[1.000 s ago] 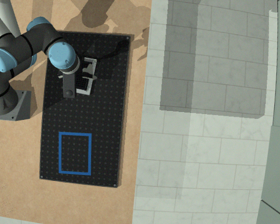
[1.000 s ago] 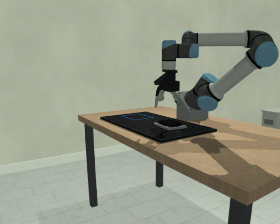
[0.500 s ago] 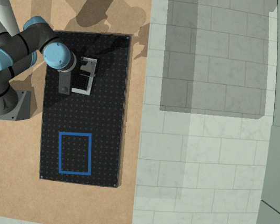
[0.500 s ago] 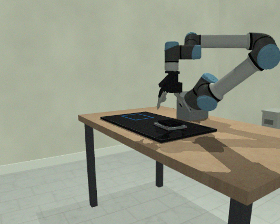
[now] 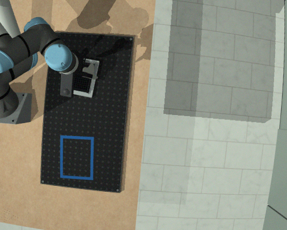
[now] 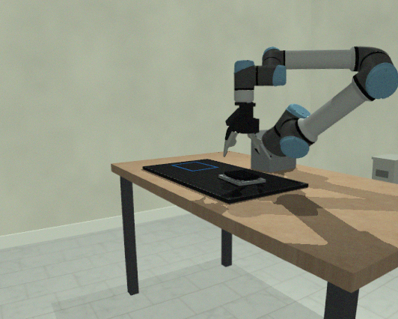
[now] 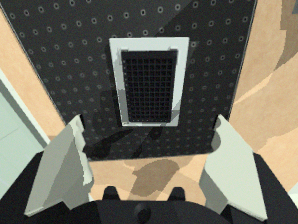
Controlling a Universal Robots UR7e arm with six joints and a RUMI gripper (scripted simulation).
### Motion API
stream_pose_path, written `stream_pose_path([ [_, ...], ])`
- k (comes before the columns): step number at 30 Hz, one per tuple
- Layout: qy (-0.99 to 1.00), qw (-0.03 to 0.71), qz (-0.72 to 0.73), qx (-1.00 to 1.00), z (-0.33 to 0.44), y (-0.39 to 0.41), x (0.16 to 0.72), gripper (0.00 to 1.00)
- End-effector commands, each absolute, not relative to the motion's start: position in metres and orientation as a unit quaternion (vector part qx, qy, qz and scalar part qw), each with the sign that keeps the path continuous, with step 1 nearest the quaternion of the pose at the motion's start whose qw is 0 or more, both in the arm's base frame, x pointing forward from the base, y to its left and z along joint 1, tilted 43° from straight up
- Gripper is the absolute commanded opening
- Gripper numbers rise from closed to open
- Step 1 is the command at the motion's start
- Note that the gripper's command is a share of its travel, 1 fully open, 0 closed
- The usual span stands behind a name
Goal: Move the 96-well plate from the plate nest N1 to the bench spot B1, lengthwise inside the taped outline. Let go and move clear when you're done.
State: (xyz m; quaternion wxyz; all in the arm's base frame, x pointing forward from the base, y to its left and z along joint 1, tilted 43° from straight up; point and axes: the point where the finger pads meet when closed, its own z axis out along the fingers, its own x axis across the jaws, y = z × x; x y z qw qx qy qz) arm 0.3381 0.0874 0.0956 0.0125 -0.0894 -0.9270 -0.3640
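The hand (image 7: 149,150) hangs above the desk (image 6: 346,239) with fingers spread wide, holding nothing. The plate (image 7: 149,86) lies below and ahead, seated in its holder (image 7: 115,82).

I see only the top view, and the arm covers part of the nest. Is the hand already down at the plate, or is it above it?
Observer: Above it. In the exterior view the hand hangs well over the 96-well plate, touching nothing.
Operator: Are the fingers open?
Observer: Yes, wide open. The wrist view shows one finger at each side and nothing between them.
Operator: Does the plate sit fully in the nest?
Observer: In the wrist view the plate lies inside the white frame of the plate nest N1, with its long side pointing away from the camera.
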Motion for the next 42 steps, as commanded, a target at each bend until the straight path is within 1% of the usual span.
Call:
stream_pose_path([
  [1, -0.926, 0.014, -0.366, -0.089, 0.087, 0.096, 0.338, 1.0],
  [42, -0.926, 0.015, -0.365, -0.089, 0.044, 0.136, 0.34, 1.0],
])
